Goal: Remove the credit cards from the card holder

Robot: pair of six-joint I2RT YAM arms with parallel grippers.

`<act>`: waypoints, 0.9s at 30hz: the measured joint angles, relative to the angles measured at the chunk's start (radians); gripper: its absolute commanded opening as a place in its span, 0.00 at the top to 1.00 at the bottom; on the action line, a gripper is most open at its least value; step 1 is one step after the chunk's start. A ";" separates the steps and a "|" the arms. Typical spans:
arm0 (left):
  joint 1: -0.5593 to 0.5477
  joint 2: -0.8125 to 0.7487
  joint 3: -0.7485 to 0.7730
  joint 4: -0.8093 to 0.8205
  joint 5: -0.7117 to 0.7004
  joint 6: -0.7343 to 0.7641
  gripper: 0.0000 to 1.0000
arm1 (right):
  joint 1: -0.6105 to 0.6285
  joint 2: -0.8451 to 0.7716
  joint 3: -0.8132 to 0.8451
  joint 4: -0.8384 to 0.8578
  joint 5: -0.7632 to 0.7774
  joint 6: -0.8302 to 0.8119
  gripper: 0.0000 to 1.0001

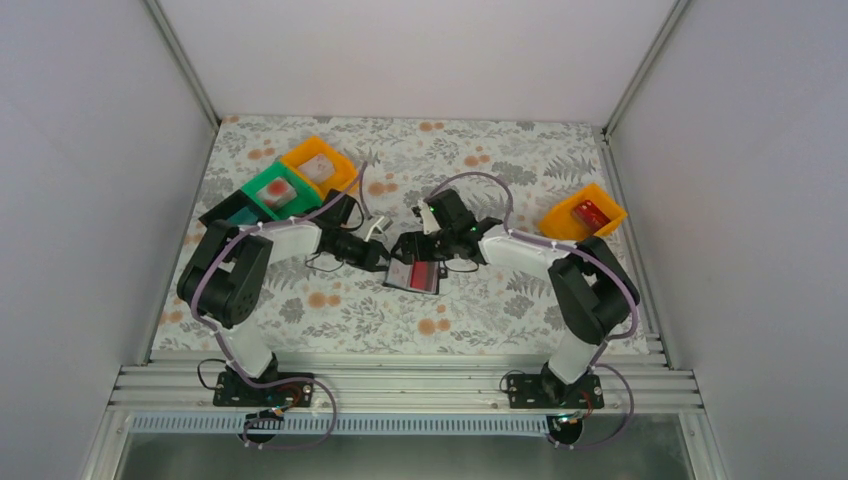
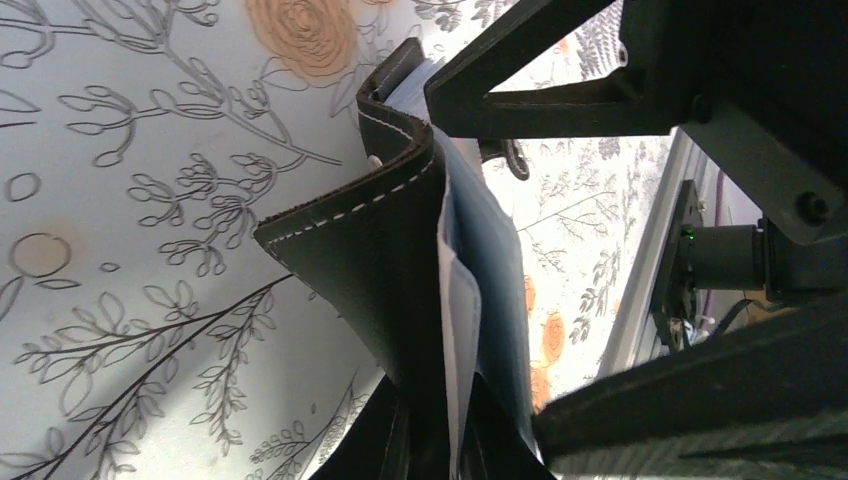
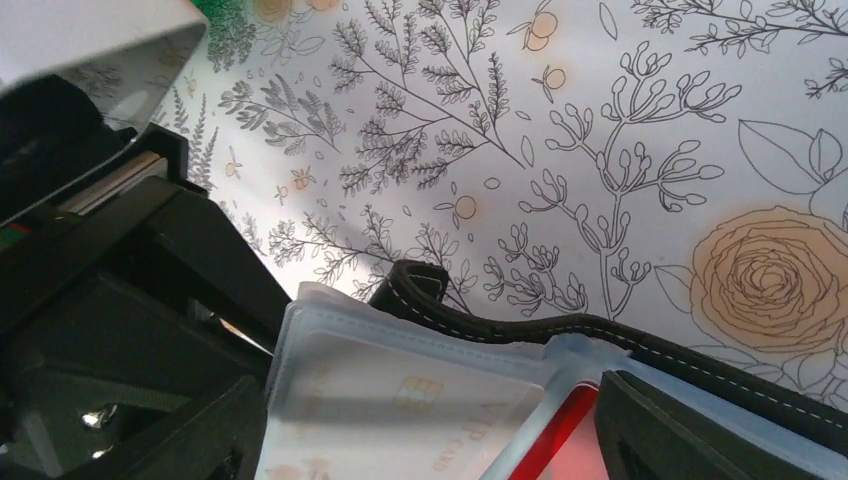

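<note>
The black card holder (image 1: pixel 413 274) lies open at the table's middle, its stitched cover (image 2: pixel 370 250) bent upward. My left gripper (image 2: pixel 440 445) is shut on the holder's cover and clear pockets (image 2: pixel 490 260); it comes in from the left (image 1: pixel 386 256). In the right wrist view a pale credit card (image 3: pixel 400 390) with a chip sits inside a clear pocket, and a red credit card (image 3: pixel 562 428) shows beside it. My right gripper (image 3: pixel 430 440) is open, one finger (image 3: pixel 205 435) on each side of that pale pocket, just above the holder (image 1: pixel 424 256).
Orange (image 1: pixel 320 165), green (image 1: pixel 275 192) and black (image 1: pixel 230 212) trays stand together at the back left. Another orange tray (image 1: pixel 583 215) with a red item in it stands at the right. An aluminium rail (image 1: pixel 400 385) runs along the near edge.
</note>
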 measured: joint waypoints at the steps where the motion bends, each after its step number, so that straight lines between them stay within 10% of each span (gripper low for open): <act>1: 0.003 0.000 0.000 -0.004 -0.002 0.000 0.98 | 0.003 0.005 0.008 -0.005 0.011 0.002 0.22; 13: -0.004 -0.001 0.001 -0.010 -0.023 0.001 0.97 | 0.027 0.032 0.045 -0.069 0.129 0.042 0.47; 27: -0.009 -0.001 0.005 -0.024 -0.024 0.018 0.86 | 0.015 -0.079 -0.060 -0.030 0.082 0.029 0.50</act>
